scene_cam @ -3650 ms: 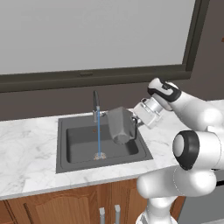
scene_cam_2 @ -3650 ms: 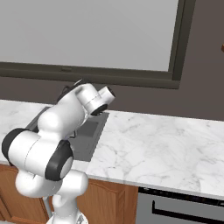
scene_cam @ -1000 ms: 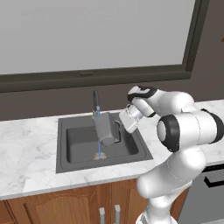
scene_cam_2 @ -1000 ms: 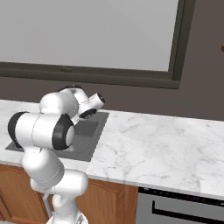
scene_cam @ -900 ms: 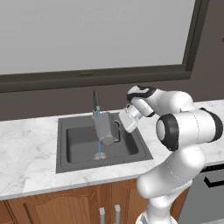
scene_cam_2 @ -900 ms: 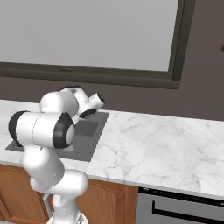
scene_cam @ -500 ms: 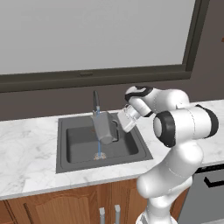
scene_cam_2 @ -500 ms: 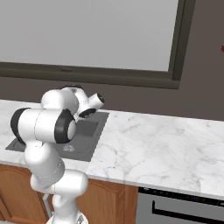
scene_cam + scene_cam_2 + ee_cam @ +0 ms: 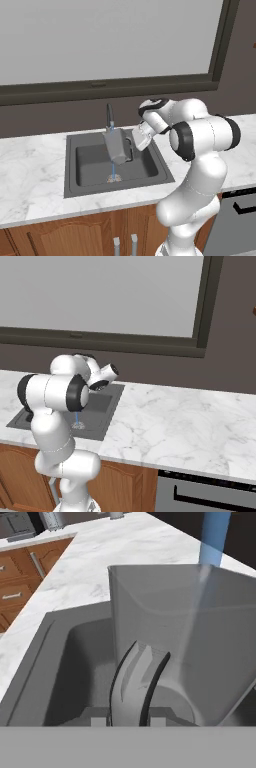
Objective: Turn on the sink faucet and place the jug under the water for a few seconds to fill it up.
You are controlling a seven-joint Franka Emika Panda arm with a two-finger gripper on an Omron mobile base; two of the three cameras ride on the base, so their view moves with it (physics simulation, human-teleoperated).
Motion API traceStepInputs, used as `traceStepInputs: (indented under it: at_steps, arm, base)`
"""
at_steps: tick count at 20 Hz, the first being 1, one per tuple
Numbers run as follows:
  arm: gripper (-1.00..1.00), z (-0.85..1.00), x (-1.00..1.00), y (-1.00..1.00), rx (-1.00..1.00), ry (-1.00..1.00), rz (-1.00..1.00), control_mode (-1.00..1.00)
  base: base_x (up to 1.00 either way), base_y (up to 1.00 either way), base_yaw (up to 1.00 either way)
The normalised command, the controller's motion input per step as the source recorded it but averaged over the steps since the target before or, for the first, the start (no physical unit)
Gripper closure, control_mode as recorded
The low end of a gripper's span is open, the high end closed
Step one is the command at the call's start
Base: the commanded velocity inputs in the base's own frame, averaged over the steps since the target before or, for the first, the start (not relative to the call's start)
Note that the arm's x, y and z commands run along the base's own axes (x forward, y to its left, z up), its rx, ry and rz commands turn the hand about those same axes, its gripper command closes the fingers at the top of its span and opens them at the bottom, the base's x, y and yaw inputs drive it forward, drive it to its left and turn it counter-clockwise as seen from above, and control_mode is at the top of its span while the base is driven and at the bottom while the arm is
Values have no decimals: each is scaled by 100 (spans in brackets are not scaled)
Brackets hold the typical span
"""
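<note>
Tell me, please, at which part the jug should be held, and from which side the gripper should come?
Best at the loop handle: it juts from the jug on the side away from the sink faucet, so the gripper comes in from the right, clear of the water. That is how it grips now, with the open rim kept free.

Two base views from behind, looking forward and down, sharing the sink (image 9: 75, 185) and marble bench (image 9: 165, 421). Hand view close behind the jug (image 9: 200, 637), stream at 1 o'clock.
</note>
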Motion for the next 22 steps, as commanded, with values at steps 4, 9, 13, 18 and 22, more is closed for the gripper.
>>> traceStepInputs:
  at_steps: [4,9,13,18,22]
  arm:
    - [100,-9,28,10,0,0,-3,-100]
    - [100,-9,31,11,0,0,-3,-100]
    - [100,-9,26,8,0,0,-3,-100]
    - [100,-13,-16,3,0,0,-1,-100]
    - [100,-5,-28,2,0,0,0,-100]
  base:
    - [0,0,0]
    - [0,0,0]
    - [0,0,0]
    - [0,0,0]
    - [0,0,0]
